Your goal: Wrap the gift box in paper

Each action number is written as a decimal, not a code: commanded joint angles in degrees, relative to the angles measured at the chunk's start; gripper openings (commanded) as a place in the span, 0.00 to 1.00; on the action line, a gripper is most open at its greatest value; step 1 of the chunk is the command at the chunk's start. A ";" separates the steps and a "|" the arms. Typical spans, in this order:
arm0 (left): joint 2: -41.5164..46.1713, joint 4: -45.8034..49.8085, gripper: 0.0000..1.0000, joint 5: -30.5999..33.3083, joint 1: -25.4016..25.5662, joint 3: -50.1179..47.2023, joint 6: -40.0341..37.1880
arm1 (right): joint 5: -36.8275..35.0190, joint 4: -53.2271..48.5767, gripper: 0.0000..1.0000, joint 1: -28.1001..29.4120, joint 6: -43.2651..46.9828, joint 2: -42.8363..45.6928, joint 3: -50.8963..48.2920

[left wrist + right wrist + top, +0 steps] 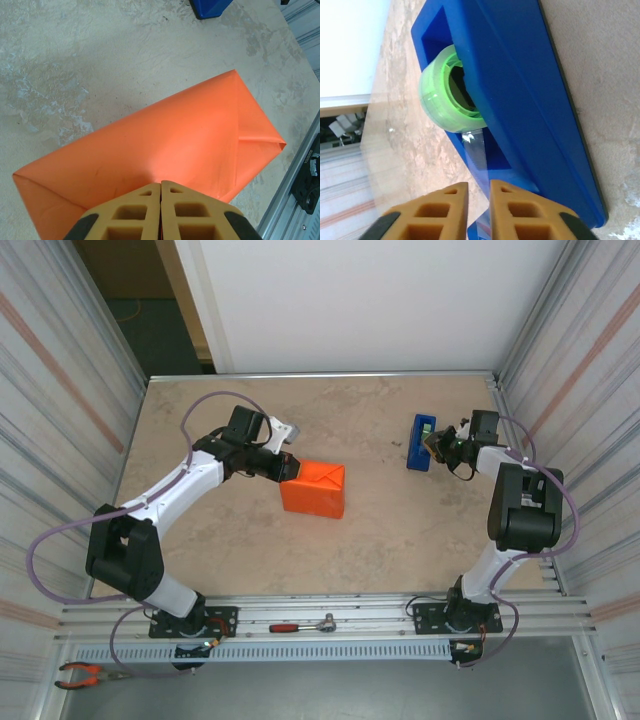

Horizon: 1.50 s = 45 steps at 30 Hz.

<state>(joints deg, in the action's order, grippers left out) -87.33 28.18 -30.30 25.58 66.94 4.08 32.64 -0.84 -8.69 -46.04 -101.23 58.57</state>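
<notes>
The left gripper (pixel 161 183), jaws shut, presses the folded paper (pixel 175 140) directly ahead of its tips; the gift box lies hidden inside. The right gripper (pixel 479 184), jaws narrowly parted, straddles the tape strip (pixel 476 150) leaving the tape dispenser (pixel 520 75). Pinch the strip's end squarely and pull straight, with the fold pinned.
</notes>
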 commanded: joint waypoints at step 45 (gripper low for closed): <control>-1.14 6.42 0.07 3.41 0.93 -3.06 -0.38 | 3.95 0.69 0.00 0.50 -2.47 2.70 -0.82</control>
<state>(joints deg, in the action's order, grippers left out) -87.11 27.24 -29.67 26.00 66.61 4.10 33.58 0.05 -8.93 -47.29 -101.54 58.57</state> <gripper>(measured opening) 0.076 0.058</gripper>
